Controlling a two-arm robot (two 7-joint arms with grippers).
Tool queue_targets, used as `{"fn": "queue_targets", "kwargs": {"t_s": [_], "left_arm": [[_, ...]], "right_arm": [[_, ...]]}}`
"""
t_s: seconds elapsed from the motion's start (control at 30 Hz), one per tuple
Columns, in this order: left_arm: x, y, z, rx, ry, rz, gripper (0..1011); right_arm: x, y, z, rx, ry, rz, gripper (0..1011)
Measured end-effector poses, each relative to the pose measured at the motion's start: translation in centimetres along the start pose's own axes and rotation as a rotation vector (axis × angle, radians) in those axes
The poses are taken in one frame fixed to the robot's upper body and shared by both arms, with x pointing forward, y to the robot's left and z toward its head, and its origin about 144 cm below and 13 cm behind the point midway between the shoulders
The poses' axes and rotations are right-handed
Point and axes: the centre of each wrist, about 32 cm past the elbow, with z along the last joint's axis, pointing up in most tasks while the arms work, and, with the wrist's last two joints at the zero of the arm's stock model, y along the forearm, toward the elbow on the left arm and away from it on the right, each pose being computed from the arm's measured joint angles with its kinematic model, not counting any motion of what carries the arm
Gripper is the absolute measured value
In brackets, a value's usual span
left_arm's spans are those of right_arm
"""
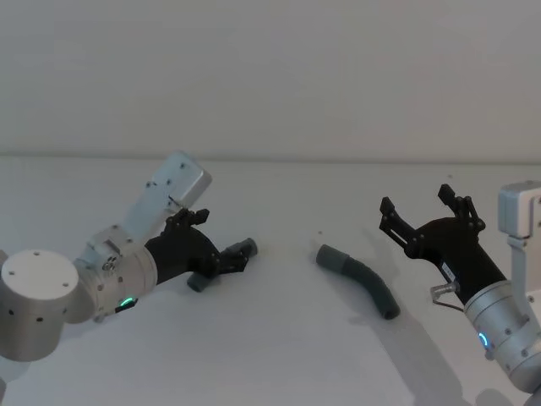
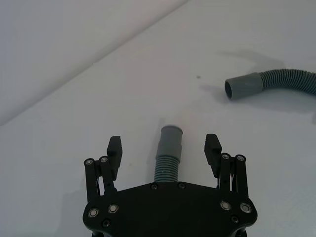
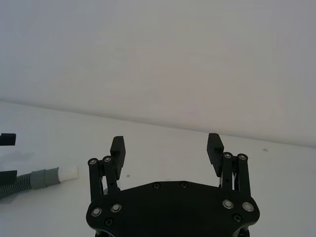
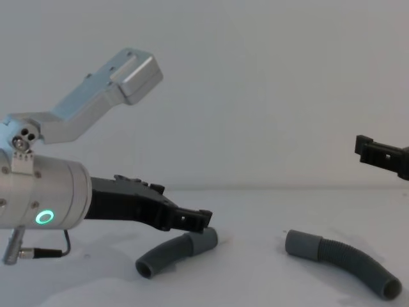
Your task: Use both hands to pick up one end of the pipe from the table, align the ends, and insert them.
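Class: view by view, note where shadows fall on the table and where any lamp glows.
Head view: soft shadows lie beside the longer pipe piece and under the left gripper, open over the short piece; the right gripper hangs open. Chest view: the left arm's green ring light glows. Left wrist view: a diffuse shadow sits by the longer piece's cuff.

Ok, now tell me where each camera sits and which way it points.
Head view: high, looking down at the table; both arms show, left gripper low over the short hose, right gripper raised near the long hose.
Chest view: low, looking across the table; left arm large, right gripper at the edge.
Left wrist view: behind the open left gripper, facing along the short hose towards the long hose's cuff.
Right wrist view: behind the open right gripper, facing the wall.
Shared: both wrist views show the short hose's cuff.
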Motion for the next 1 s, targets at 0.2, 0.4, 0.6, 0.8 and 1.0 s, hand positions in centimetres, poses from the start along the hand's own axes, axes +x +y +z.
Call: {"fn": "queue_targets", "kwargs": {"t_s": [0.2, 0.4, 0.6, 0.8, 1.0], "left_arm": [[0.0, -0.2, 0.0, 0.024, 0.003, -0.006, 1001], [0.0, -0.4, 0.0, 0.046, -0.004, -0.006, 1001], [0.2, -0.6, -0.1, 0.063, -0.014, -0.007, 1001], [0.5, -0.8, -0.2, 0.078, -0.02, -0.009, 1001], [0.7, -1.1, -0.3, 0.086, -0.021, -0.015, 1001]], "right_arm": [[0.0, 0.0, 0.0, 0.0, 0.0, 0.0, 1002], [0.0, 0.0, 0.0, 0.0, 0.0, 0.0, 1002], [0.0, 0.0, 0.0, 0.0, 0.0, 0.0, 1002], [0.0, 0.0, 0.0, 0.0, 0.0, 0.0, 1002], [0.0, 0.0, 0.0, 0.0, 0.0, 0.0, 1002]]}}
